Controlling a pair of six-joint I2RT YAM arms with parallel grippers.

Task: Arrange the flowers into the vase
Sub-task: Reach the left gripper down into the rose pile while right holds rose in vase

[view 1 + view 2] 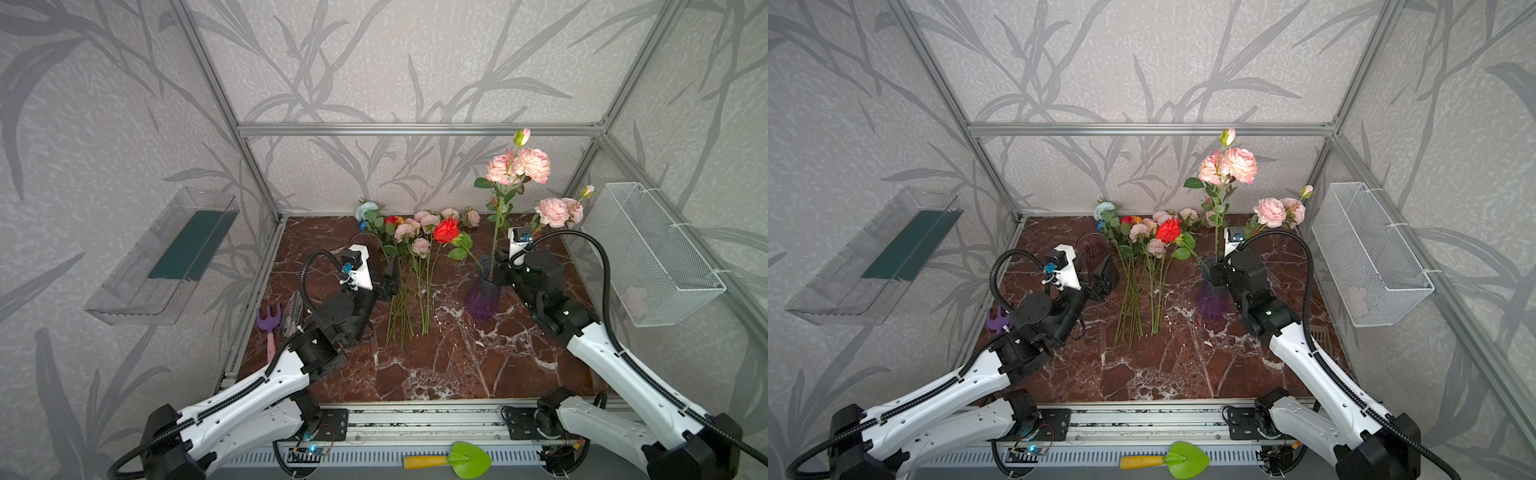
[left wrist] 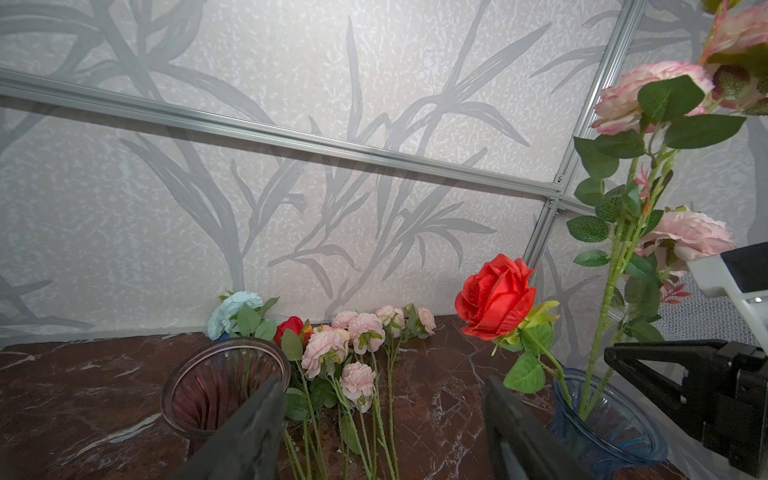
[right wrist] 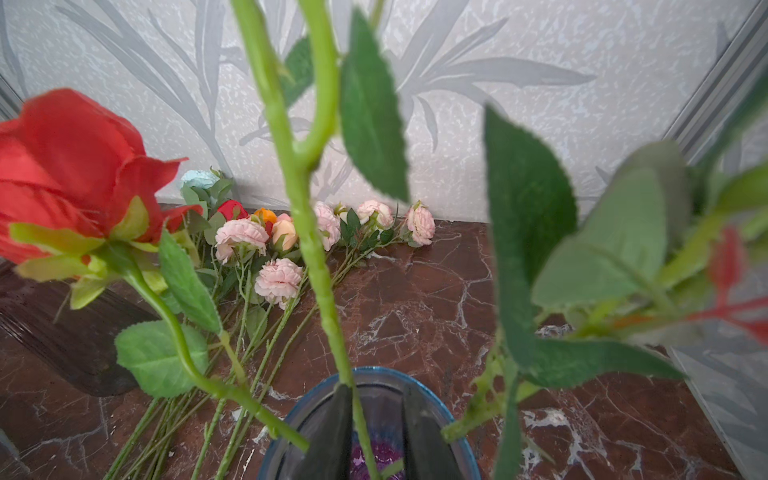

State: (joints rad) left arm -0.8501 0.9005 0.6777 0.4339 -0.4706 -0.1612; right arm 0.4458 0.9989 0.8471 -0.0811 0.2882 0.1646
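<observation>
The vase (image 1: 482,297) stands upright on the brown, white-veined marble tabletop (image 1: 415,365). It is ribbed glass with a flared blue rim, purple toward the base. Three flowers are in it. The tall pink spray (image 1: 519,166) rises near vertical from the mouth, long axis straight up, with two frilly pink blooms and a closed bud on top and serrated green leaves along a knobbly pale-green stem. The red rose (image 1: 446,230) leans out over the rim to the vase's left, bloom up and outward, with smooth cloth-like petals and yellow-green sepals. The second pink spray (image 1: 555,212) tilts off to the vase's right and rear, its lower stem hidden behind the right arm. The loose flowers (image 1: 409,266) lie flat just left of the vase, stems roughly parallel, cut ends toward the robot and heads toward the back wall. Most are ruffled pale-pink blooms, with a pale-blue, a red and an orange one at the end farthest from the vase. The right gripper (image 3: 376,390) sits at the vase's mouth, dark fingers straddling the tall spray's stem. Its jaws are parted a little wider than the stem, so nothing is clamped. The left gripper (image 2: 384,382) is at the loose stems, on their side away from the vase, jaws wide apart with nothing held. A reddish glass vase (image 2: 224,386), also ribbed, stands farther left again.
</observation>
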